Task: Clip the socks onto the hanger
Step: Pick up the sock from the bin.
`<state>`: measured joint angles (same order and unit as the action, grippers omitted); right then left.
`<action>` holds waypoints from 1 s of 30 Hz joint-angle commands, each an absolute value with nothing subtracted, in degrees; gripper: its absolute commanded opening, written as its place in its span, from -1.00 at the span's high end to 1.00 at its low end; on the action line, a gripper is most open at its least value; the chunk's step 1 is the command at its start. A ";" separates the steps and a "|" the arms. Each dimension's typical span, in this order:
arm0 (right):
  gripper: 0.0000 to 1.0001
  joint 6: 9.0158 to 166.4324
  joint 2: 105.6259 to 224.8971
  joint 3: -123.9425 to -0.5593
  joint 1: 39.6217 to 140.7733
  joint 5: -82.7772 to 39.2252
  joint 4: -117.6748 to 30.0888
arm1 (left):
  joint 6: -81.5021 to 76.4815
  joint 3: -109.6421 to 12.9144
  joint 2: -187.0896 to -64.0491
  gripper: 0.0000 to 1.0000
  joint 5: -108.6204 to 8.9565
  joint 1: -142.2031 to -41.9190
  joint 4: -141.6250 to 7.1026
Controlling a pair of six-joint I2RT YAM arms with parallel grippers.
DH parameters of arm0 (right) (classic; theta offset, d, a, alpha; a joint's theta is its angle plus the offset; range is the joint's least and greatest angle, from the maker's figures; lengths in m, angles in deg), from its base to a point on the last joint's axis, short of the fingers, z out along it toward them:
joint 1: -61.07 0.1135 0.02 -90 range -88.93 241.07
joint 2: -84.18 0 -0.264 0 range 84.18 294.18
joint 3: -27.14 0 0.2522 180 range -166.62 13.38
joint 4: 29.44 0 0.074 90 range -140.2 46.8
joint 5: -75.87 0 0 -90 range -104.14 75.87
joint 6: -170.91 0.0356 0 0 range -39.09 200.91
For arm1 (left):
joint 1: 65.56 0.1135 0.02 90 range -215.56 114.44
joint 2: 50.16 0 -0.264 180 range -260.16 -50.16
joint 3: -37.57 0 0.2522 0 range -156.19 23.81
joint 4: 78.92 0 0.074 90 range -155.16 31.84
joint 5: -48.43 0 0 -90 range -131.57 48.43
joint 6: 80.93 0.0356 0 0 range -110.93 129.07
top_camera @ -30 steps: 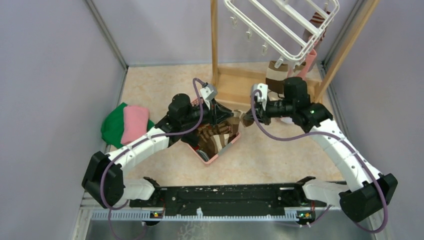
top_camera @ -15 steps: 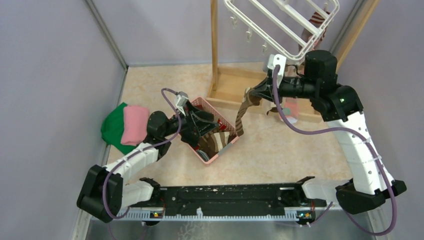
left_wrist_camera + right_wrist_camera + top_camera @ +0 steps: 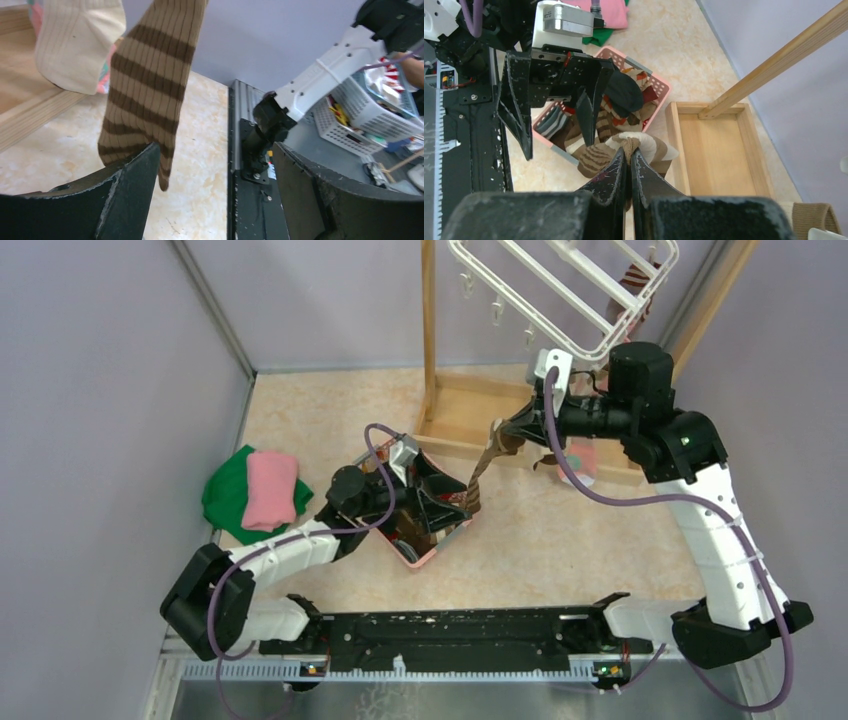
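A brown and cream striped sock (image 3: 480, 472) hangs from my right gripper (image 3: 502, 436), which is shut on its bunched top (image 3: 628, 144), below the white hanger (image 3: 560, 300). In the left wrist view the same sock (image 3: 150, 80) dangles just beyond my left finger. My left gripper (image 3: 447, 498) is open over the pink basket (image 3: 425, 558) and holds nothing; its fingers (image 3: 131, 192) stand wide apart. More socks (image 3: 621, 102) lie in the basket. Another striped sock (image 3: 632, 280) hangs behind the hanger.
Folded green and pink cloths (image 3: 250, 490) lie at the left. The wooden stand's post (image 3: 429, 330) and its base tray (image 3: 465, 420) are behind the basket. A slanted wooden bar (image 3: 700, 330) rises at the right. Purple walls close in both sides.
My left gripper opened and let go of the striped sock, drew back, then came forward over the basket. My right gripper lifted the sock up toward the hanger and has since moved only slightly.
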<state>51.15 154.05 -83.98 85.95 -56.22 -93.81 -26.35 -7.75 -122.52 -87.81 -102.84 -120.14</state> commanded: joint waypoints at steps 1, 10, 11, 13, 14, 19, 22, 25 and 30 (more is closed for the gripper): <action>1.00 52.26 152.52 -83.27 85.26 -57.17 -91.97 | -15.41 -12.46 -122.57 -0.73 -76.30 -106.13 -108.10; 1.00 52.92 152.24 -82.01 84.26 -58.71 -90.82 | -12.63 -16.73 -127.76 -0.43 -67.95 -110.48 -103.45; 1.00 53.02 152.21 -81.92 84.11 -58.91 -90.77 | -12.48 -17.16 -128.53 -0.38 -67.26 -110.77 -103.12; 1.00 53.06 151.99 -81.58 83.84 -59.17 -90.58 | -12.30 -17.95 -130.31 -0.23 -66.29 -111.05 -102.83; 1.00 53.06 151.91 -81.42 83.71 -59.28 -90.49 | -12.29 -18.27 -131.11 -0.15 -65.82 -111.08 -102.48; 1.00 53.05 151.30 -80.48 83.08 -59.42 -90.27 | -12.20 -20.12 -133.53 0.90 -67.46 -111.10 -101.30; 1.00 52.46 150.58 -79.05 82.19 -58.82 -90.07 | -12.66 -20.09 -132.03 1.00 -71.09 -110.81 -101.12; 1.00 50.75 149.17 -75.93 80.67 -57.81 -89.90 | -16.08 -19.71 -129.48 1.00 -79.10 -109.33 -101.31; 0.84 48.47 145.50 -67.42 78.37 -53.60 -88.45 | -26.64 -19.06 -129.33 1.00 -100.91 -105.13 -107.12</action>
<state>50.78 148.60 -71.91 79.66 -57.05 -90.83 -17.50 -17.80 -130.96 -82.02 -107.97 -100.05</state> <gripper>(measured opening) 0.060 0.014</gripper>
